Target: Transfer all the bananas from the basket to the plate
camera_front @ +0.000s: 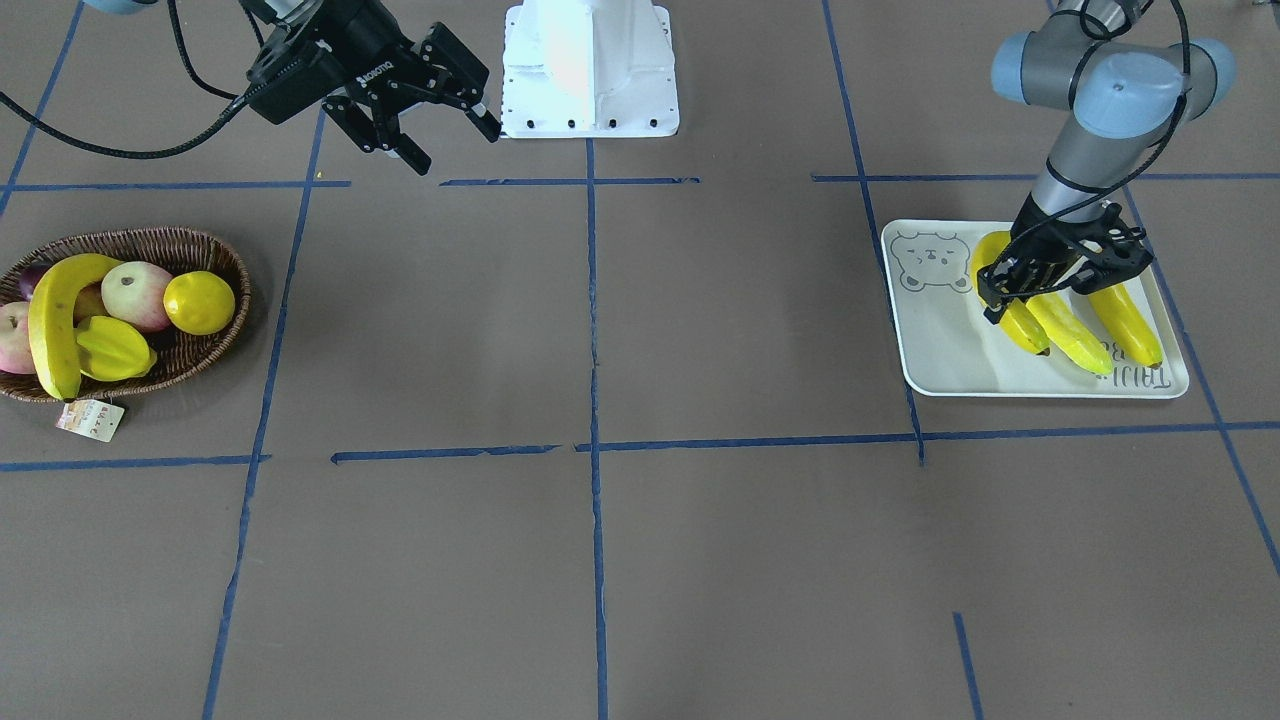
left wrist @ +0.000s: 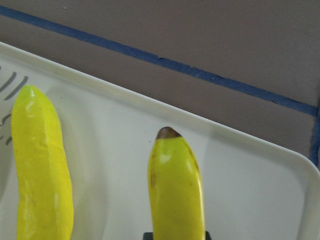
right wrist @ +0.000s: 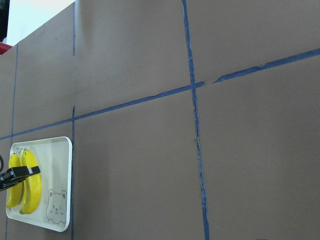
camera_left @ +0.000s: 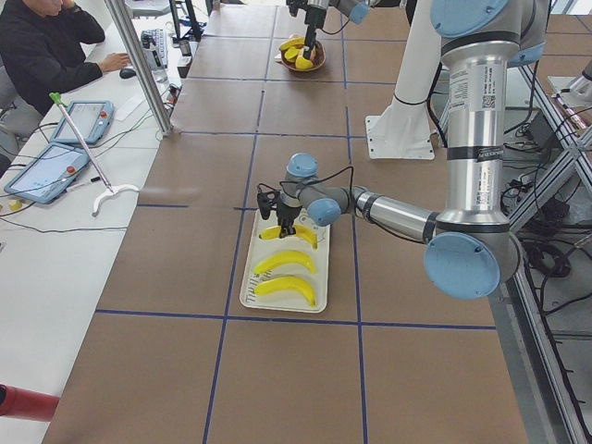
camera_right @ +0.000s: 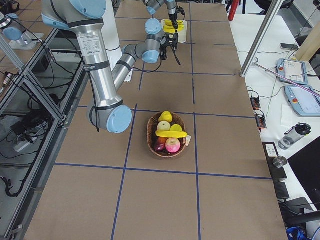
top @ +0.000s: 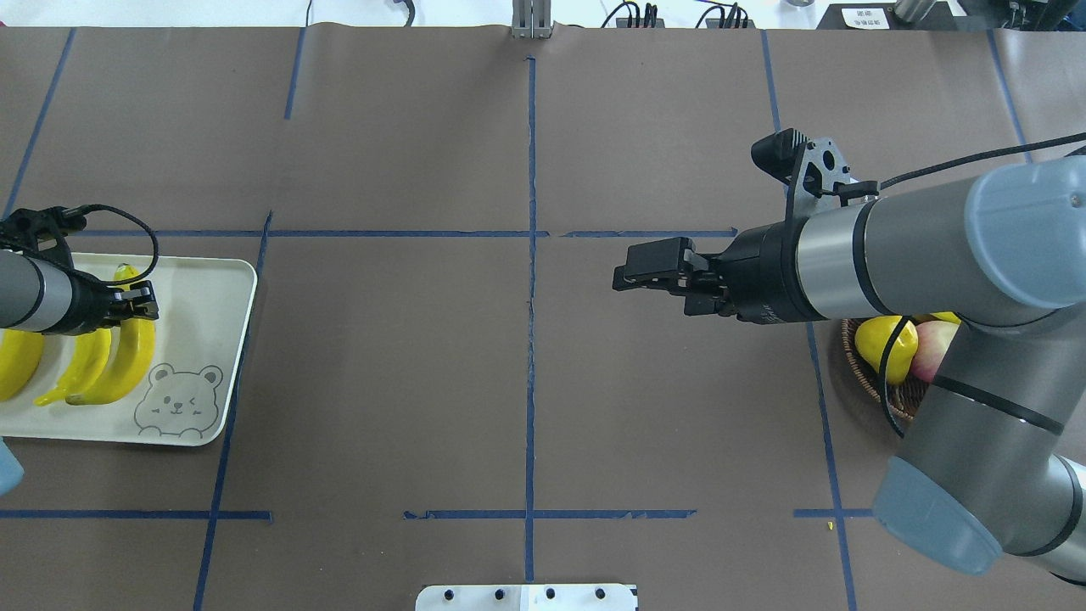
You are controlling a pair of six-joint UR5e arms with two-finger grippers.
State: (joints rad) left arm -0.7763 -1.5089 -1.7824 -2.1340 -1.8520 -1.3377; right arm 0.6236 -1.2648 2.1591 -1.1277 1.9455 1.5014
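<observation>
Two bananas (camera_front: 1070, 330) lie side by side on the plate (camera_front: 940, 350), an off-white tray with a bear drawing. My left gripper (camera_front: 1040, 300) is low over the plate, jaws closed on a third banana, the one nearest the bear (top: 131, 356). The left wrist view shows that banana (left wrist: 175, 190) held just over the plate (left wrist: 250, 190). A fourth banana (camera_front: 50, 320) lies across the fruit in the wicker basket (camera_front: 215, 250). My right gripper (camera_front: 455, 145) is open and empty, above the table between the centre and the basket. In the overhead view my right arm hides most of the basket (top: 857, 373).
The basket also holds apples (camera_front: 135, 290), a yellow starfruit (camera_front: 115, 345) and a round yellow fruit (camera_front: 198, 302). A paper tag (camera_front: 90, 420) hangs from its rim. The white robot base (camera_front: 590, 70) is at the table's edge. Blue tape lines mark the brown table.
</observation>
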